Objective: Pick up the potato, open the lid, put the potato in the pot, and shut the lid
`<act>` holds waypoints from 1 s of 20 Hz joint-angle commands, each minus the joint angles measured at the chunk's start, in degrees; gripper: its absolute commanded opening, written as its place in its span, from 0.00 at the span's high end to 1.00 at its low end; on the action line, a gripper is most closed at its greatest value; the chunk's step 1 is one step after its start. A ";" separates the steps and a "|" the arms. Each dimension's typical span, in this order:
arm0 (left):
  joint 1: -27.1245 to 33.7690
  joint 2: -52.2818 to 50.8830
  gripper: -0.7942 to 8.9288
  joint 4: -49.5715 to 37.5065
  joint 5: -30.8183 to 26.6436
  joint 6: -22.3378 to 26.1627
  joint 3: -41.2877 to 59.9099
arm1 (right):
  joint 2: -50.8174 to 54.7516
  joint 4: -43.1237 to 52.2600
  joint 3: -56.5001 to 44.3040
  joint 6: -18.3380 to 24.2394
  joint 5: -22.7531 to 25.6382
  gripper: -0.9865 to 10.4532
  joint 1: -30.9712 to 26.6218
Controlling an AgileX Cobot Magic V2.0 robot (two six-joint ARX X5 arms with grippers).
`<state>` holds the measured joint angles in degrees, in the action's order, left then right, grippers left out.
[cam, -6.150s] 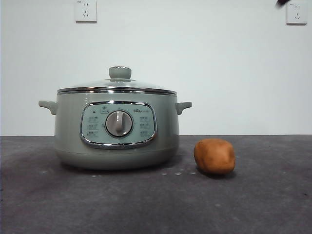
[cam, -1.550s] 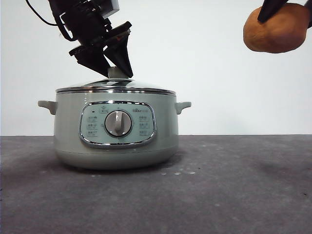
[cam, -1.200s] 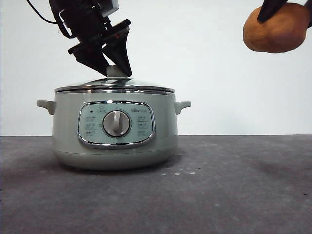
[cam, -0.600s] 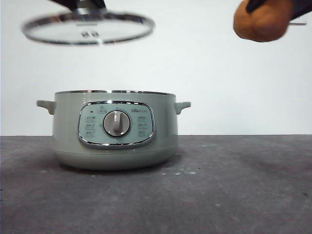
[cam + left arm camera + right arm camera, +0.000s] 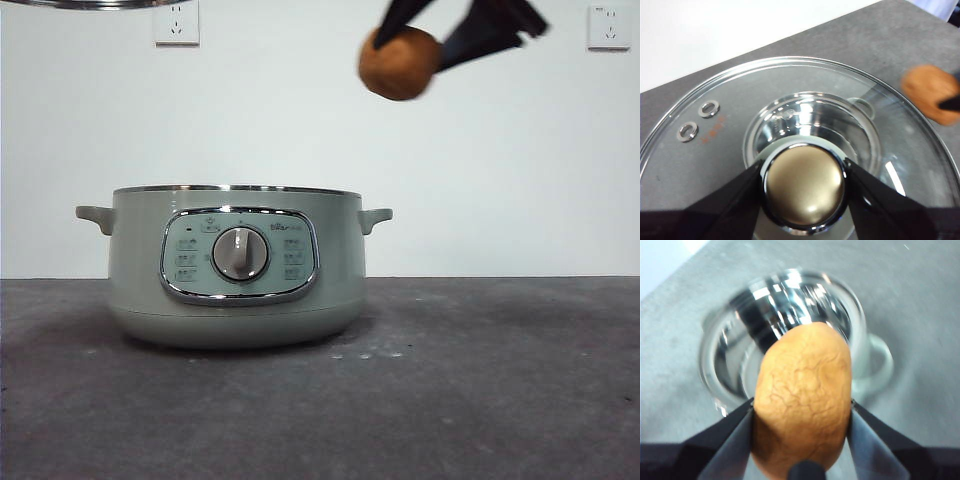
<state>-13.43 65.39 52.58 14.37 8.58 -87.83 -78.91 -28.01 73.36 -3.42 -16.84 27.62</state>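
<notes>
I have the right gripper clamped on the potato, high in the air just past the open pot on its handle side. I'd centre it over the shiny steel bowl before lowering, then release low (matte, lumpy skin won't slip). My left gripper pinches the knob of the glass, chrome-rimmed lid, held high over the grey tabletop.

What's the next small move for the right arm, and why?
Probably carry the potato a little further over the pot, then lower it. The right gripper holds it high, near the pot's edge rather than its centre. The left gripper holds the lid up, so the opening is free.
</notes>
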 commanded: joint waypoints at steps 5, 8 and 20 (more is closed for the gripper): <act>0.17 -10.38 0.93 -2.34 1.03 -0.87 9.86 | -20.26 -6.84 23.15 3.74 -0.26 0.92 3.96; 0.17 -14.67 0.93 -0.70 0.98 -1.07 12.15 | -29.33 -9.27 32.24 5.16 -0.15 0.92 6.23; 0.17 -23.78 0.93 6.14 0.61 -1.07 12.22 | -48.61 -12.33 44.30 8.20 4.72 0.92 9.57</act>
<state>-13.39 42.22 60.75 14.55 7.86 -75.26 -126.76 -40.71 117.43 3.92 -12.05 37.06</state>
